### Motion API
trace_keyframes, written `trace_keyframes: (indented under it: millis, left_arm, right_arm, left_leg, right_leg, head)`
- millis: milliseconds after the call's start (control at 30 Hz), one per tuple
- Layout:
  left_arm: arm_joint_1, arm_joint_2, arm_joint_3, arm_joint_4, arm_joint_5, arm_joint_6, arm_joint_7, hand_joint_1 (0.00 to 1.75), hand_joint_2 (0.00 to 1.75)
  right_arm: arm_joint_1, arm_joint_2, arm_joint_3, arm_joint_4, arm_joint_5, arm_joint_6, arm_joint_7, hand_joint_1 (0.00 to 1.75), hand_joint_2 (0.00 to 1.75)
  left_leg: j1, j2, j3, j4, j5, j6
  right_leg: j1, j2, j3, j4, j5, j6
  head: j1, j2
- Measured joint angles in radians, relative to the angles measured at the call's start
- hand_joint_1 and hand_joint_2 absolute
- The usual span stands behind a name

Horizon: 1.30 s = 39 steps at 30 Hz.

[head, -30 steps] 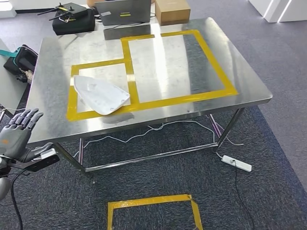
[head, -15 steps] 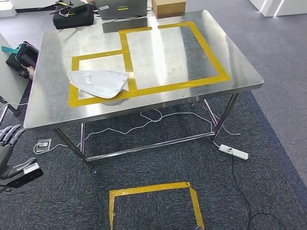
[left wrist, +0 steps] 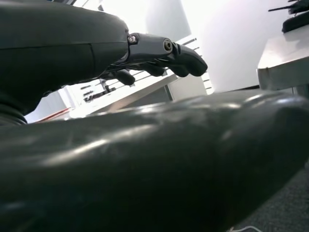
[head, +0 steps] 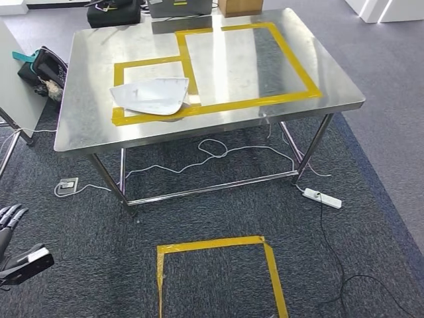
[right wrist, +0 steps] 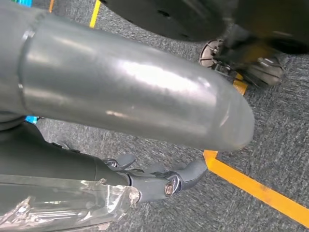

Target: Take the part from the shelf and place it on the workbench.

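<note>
Left hand [head: 8, 222] is seen low beside the workbench [head: 80, 126], fingers extended and apart, nothing held; same in the left wrist view [left wrist: 160, 50]. Right hand [right wrist: 160, 179] is seen over the carpet [right wrist: 276, 140] in the right wrist view, fingers stretched out, nothing gripped.

One part [head: 150, 97] is laid flat on the workbench: white, thin, roughly teardrop-shaped sheet with one pointed end and a slightly raised edge. It is placed across the smaller of two yellow tape rectangles [head: 150, 63] marked on the workbench top, overlapping that rectangle's near strip. The larger rectangle [head: 295, 63] is joined to the smaller one and holds nothing.

Beyond the workbench's far edge: one black case [head: 114, 13], one grey laptop-like item [head: 179, 6], one cardboard box [head: 239, 6]. One dark bag [head: 45, 69] is set off the workbench's left end. Under the workbench, white cables [head: 210, 156] are run to one power strip [head: 322, 198] and one floor socket [head: 66, 186]. One yellow tape square [head: 214, 268] is marked on the carpet in front of the workbench.
</note>
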Motion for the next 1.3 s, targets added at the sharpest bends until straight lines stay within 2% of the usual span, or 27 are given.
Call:
trace_keyframes:
  millis: [33,67,133,200,267,300,333,367,433,467,500,533,567,633,667,700,767,800,833,900,933,967,1033,1067,1133,1200,1300]
  left_arm:
    - [0.006,-0.015,0.009,0.013,-0.001,0.011,-0.009,0.0,0.0]
    - [0.012,-0.03,0.019,0.03,-0.003,0.024,-0.02,0.0,0.0]
    - [0.025,-0.069,0.037,0.076,-0.004,0.051,-0.046,0.0,0.0]
    - [0.034,-0.113,0.056,0.133,0.0,0.078,-0.075,0.0,0.0]
    - [0.031,-0.162,0.08,0.21,0.006,0.111,-0.11,0.0,0.0]
    - [0.028,-0.187,0.091,0.253,0.01,0.129,-0.131,0.0,0.0]
    - [0.022,-0.213,0.104,0.3,0.015,0.147,-0.153,0.0,0.0]
    - [0.015,-0.238,0.117,0.347,0.021,0.164,-0.176,0.0,0.0]
    - [0.0,-0.279,0.143,0.437,0.03,0.194,-0.212,0.0,0.0]
    - [-0.009,-0.297,0.155,0.476,0.032,0.207,-0.225,0.0,0.0]
    - [-0.018,-0.314,0.165,0.511,0.033,0.218,-0.233,0.0,0.0]
    - [-0.026,-0.33,0.173,0.544,0.033,0.229,-0.238,0.0,0.0]
    - [-0.033,-0.345,0.181,0.578,0.033,0.238,-0.243,0.0,0.0]
    - [-0.04,-0.37,0.195,0.639,0.034,0.247,-0.252,0.0,0.0]
    - [-0.042,-0.382,0.202,0.666,0.036,0.25,-0.256,0.0,0.0]
    - [-0.043,-0.391,0.208,0.686,0.038,0.252,-0.26,0.0,0.0]
    - [-0.046,-0.405,0.216,0.72,0.042,0.256,-0.266,0.0,0.0]
    - [-0.046,-0.41,0.222,0.734,0.044,0.257,-0.269,0.0,0.0]
    - [-0.047,-0.415,0.227,0.749,0.048,0.257,-0.272,0.0,0.0]
    - [-0.05,-0.424,0.241,0.779,0.06,0.256,-0.276,0.0,0.0]
    - [-0.052,-0.429,0.247,0.791,0.066,0.254,-0.276,0.0,0.0]
    - [-0.053,-0.432,0.254,0.801,0.071,0.251,-0.274,0.0,0.0]
    - [-0.054,-0.437,0.267,0.817,0.075,0.246,-0.269,0.0,0.0]
    - [-0.055,-0.439,0.273,0.825,0.076,0.244,-0.265,0.0,0.0]
    - [-0.056,-0.441,0.282,0.841,0.078,0.239,-0.259,0.0,0.0]
    - [-0.052,-0.444,0.291,0.856,0.083,0.235,-0.254,0.0,0.0]
    - [-0.049,-0.446,0.306,0.873,0.091,0.228,-0.251,0.0,0.0]
  right_arm:
    - [-0.002,0.001,-0.002,0.0,-0.004,0.0,-0.004,0.0,0.0]
    - [-0.003,0.002,-0.004,0.0,-0.007,0.0,-0.007,0.0,0.0]
    - [-0.004,0.006,-0.01,0.001,-0.016,0.001,-0.011,0.0,0.0]
    - [-0.004,0.009,-0.017,0.001,-0.025,0.002,-0.013,0.0,0.0]
    - [-0.004,0.013,-0.022,0.001,-0.029,0.003,-0.017,0.0,0.0]
    - [-0.004,0.016,-0.024,0.001,-0.03,0.004,-0.019,0.0,0.0]
    - [-0.003,0.018,-0.027,0.001,-0.032,0.003,-0.021,0.0,0.0]
    - [-0.002,0.02,-0.03,0.001,-0.035,0.002,-0.023,0.0,0.0]
    - [-0.003,0.024,-0.035,0.001,-0.04,0.0,-0.027,0.0,0.0]
    - [-0.004,0.025,-0.037,0.001,-0.042,-0.002,-0.029,0.0,0.0]
    - [-0.006,0.026,-0.039,0.001,-0.043,-0.002,-0.03,0.0,0.0]
    - [-0.007,0.026,-0.041,0.0,-0.043,-0.003,-0.031,0.0,0.0]
    - [-0.006,0.027,-0.043,0.0,-0.044,-0.003,-0.032,0.0,0.0]
    - [-0.004,0.028,-0.046,0.0,-0.045,-0.004,-0.034,0.0,0.0]
    - [-0.002,0.028,-0.047,0.0,-0.046,-0.004,-0.034,0.0,0.0]
    - [0.001,0.028,-0.05,0.001,-0.047,-0.005,-0.034,0.0,0.0]
    - [0.002,0.028,-0.053,0.001,-0.049,-0.006,-0.034,0.0,0.0]
    - [0.001,0.028,-0.055,0.001,-0.049,-0.006,-0.034,0.0,0.0]
    - [0.0,0.028,-0.057,0.001,-0.05,-0.007,-0.033,0.0,0.0]
    - [0.0,0.028,-0.059,0.001,-0.052,-0.01,-0.031,0.0,0.0]
    - [-0.001,0.028,-0.06,0.001,-0.053,-0.012,-0.029,0.0,0.0]
    - [-0.002,0.028,-0.061,0.001,-0.055,-0.014,-0.028,0.0,0.0]
    - [-0.005,0.028,-0.062,0.001,-0.058,-0.018,-0.027,0.0,0.0]
    - [-0.006,0.028,-0.062,0.001,-0.059,-0.019,-0.027,0.0,0.0]
    - [-0.005,0.028,-0.066,0.001,-0.06,-0.021,-0.026,0.0,0.0]
    - [-0.004,0.028,-0.069,0.001,-0.06,-0.023,-0.024,0.0,0.0]
    - [-0.001,0.028,-0.07,0.001,-0.059,-0.025,-0.022,0.0,0.0]
  left_leg:
    - [0.001,0.0,-0.002,-0.001,0.009,-0.004]
    - [0.001,0.0,-0.002,-0.002,0.017,-0.009]
    - [0.004,-0.001,-0.008,0.001,0.014,-0.02]
    - [0.007,-0.002,-0.033,0.053,-0.058,-0.031]
    - [0.012,-0.002,-0.068,0.175,-0.16,-0.042]
    - [0.015,-0.002,-0.08,0.236,-0.184,-0.047]
    - [0.018,-0.002,-0.08,0.277,-0.184,-0.051]
    - [0.021,-0.002,-0.064,0.287,-0.163,-0.055]
    - [0.03,-0.002,0.017,0.206,-0.114,-0.063]
    - [0.034,-0.003,0.074,0.133,-0.111,-0.066]
    - [0.036,-0.004,0.118,0.072,-0.119,-0.063]
    - [0.035,-0.005,0.146,0.03,-0.132,-0.057]
    - [0.032,-0.007,0.154,0.011,-0.139,-0.048]
    - [0.028,-0.004,0.135,0.013,-0.129,-0.024]
    - [0.027,-0.002,0.122,0.015,-0.119,-0.012]
    - [0.027,0.0,0.107,0.014,-0.107,-0.002]
    - [0.022,0.001,0.074,0.014,-0.082,0.01]
    - [0.02,0.001,0.058,0.015,-0.069,0.012]
    - [0.016,0.001,0.042,0.016,-0.057,0.013]
    - [0.011,0.002,0.011,0.016,-0.036,0.012]
    - [0.01,0.001,0.0,0.017,-0.026,0.01]
    - [0.008,0.001,-0.009,0.017,-0.016,0.007]
    - [0.006,0.001,-0.016,0.019,0.002,-0.001]
    - [0.007,0.001,-0.017,0.019,0.011,-0.007]
    - [0.01,0.001,-0.017,0.017,0.022,-0.019]
    - [0.012,0.0,-0.032,0.053,-0.019,-0.032]
    - [0.014,0.0,-0.091,0.232,-0.146,-0.046]
  right_leg:
    - [0.003,0.001,0.029,-0.048,-0.014,-0.003]
    - [0.005,0.001,0.037,-0.067,-0.017,-0.005]
    - [0.003,-0.002,0.021,-0.07,0.0,-0.014]
    - [-0.003,-0.006,-0.002,-0.073,0.027,-0.027]
    - [-0.003,-0.008,-0.029,-0.072,0.053,-0.03]
    - [-0.003,-0.009,-0.044,-0.07,0.065,-0.028]
    - [-0.004,-0.01,-0.061,-0.066,0.077,-0.025]
    - [-0.006,-0.01,-0.08,-0.061,0.088,-0.02]
    - [-0.011,-0.012,-0.114,-0.046,0.103,-0.008]
    - [-0.012,-0.012,-0.128,-0.035,0.109,-0.002]
    - [-0.012,-0.013,-0.139,-0.026,0.114,0.005]
    - [-0.01,-0.013,-0.146,-0.019,0.121,0.012]
    - [-0.011,-0.014,-0.151,-0.016,0.128,0.017]
    - [-0.015,-0.014,-0.16,-0.015,0.136,0.028]
    - [-0.018,-0.013,-0.17,-0.002,0.117,0.033]
    - [-0.019,-0.012,-0.185,0.03,0.078,0.038]
    - [-0.019,-0.011,-0.219,0.146,-0.031,0.043]
    - [-0.019,-0.011,-0.229,0.21,-0.066,0.043]
    - [-0.019,-0.011,-0.227,0.256,-0.073,0.041]
    - [-0.017,-0.011,-0.181,0.259,-0.018,0.035]
    - [-0.016,-0.01,-0.134,0.212,0.013,0.03]
    - [-0.014,-0.01,-0.077,0.141,0.018,0.024]
    - [-0.01,-0.011,0.02,-0.004,-0.014,0.017]
    - [-0.007,-0.012,0.041,-0.044,-0.032,0.014]
    - [-0.006,-0.013,0.038,-0.058,-0.026,0.006]
    - [-0.009,-0.015,0.026,-0.059,-0.01,-0.01]
    - [-0.01,-0.019,0.0,-0.059,0.013,-0.021]
  head:
    - [0.001,0.0]
    - [0.002,0.0]
    - [0.003,0.0]
    - [-0.001,0.0]
    - [-0.004,0.0]
    - [-0.004,0.0]
    - [-0.004,0.0]
    - [-0.004,0.0]
    - [-0.004,0.0]
    - [-0.005,0.0]
    - [-0.005,0.0]
    - [-0.005,0.0]
    - [-0.005,0.0]
    - [-0.004,0.0]
    - [-0.003,0.0]
    - [-0.001,0.0]
    - [0.005,0.0]
    - [0.006,0.0]
    - [0.007,0.0]
    - [0.007,0.0]
    - [0.007,0.0]
    - [0.007,0.0]
    - [0.005,0.0]
    - [0.006,0.0]
    - [0.007,0.0]
    - [0.004,0.0]
    - [-0.003,0.0]
